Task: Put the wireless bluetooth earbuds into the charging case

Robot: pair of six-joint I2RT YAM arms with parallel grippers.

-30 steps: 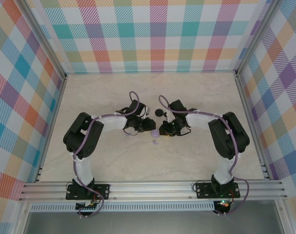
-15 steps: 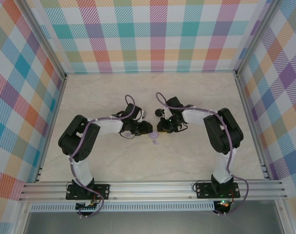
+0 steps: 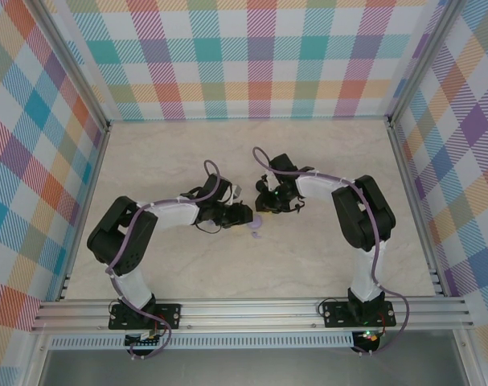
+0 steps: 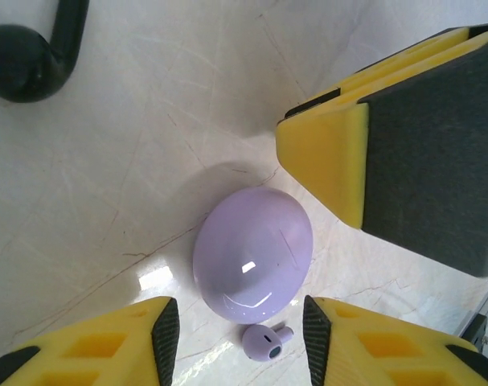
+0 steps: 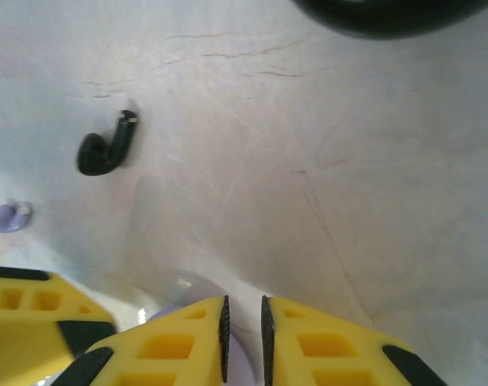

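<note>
lilac case [image 4: 253,256], black earbud [image 5: 104,147], plaid walls [image 3: 260,56], marbled table [image 3: 179,153]

Lilac earbud [image 4: 265,343] just beside lilac case [image 4: 253,253] (black earbud [image 5: 105,149] apart).

Nothing here can be read: no lettering, label, brand mark or number stands on the lilac charging case [image 4: 252,256] (its glossy lid carries just a glint of light), the checked walls [image 3: 260,56] or the marbled tabletop [image 3: 187,161].
</note>
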